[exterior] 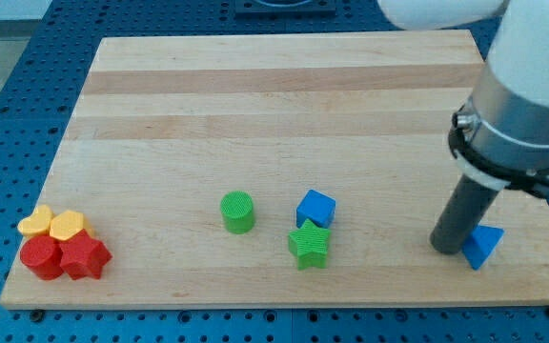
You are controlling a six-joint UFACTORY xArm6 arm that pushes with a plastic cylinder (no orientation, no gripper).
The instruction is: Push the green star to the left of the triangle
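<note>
The green star [310, 245] lies on the wooden board [284, 105] near the view's bottom, just below and touching a blue cube [315, 208]. The blue triangle [483, 246] lies at the view's bottom right. My tip [445, 248] rests on the board right beside the triangle's left side, seemingly touching it. The star is well to the left of my tip, about a quarter of the board away.
A green cylinder [238, 211] stands left of the blue cube. At the bottom left corner, two yellow blocks [51, 224] sit against a red cylinder [40, 257] and a red star [85, 255]. The arm's bulky body [522, 105] overhangs the board's right side.
</note>
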